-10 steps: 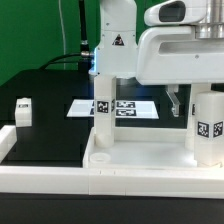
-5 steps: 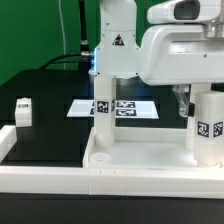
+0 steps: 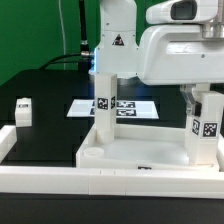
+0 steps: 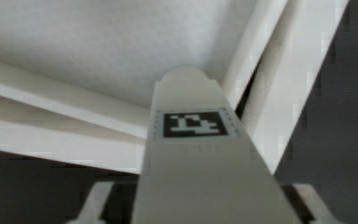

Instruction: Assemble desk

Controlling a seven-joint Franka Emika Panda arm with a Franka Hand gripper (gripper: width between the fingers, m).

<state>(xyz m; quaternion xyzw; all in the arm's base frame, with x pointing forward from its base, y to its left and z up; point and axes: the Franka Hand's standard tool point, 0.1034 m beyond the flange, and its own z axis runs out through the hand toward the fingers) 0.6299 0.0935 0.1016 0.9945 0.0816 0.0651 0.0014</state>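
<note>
Fingers [image 4: 105, 204] closed around corner leg [image 3: 205, 128] upright in tabletop [image 3: 135, 155], second leg [image 3: 102, 115] alongside, marker board [image 3: 80, 107] behind.

A black desk [image 3: 50, 92] is seen. A flat white marker board [image 3: 82, 107] is laid on it near the back. A small white leg [image 3: 22, 111] is set well apart from it, toward the exterior view's left. A white tray [image 3: 130, 153] is placed in front, just beside a long white rail [image 3: 45, 180].
</note>
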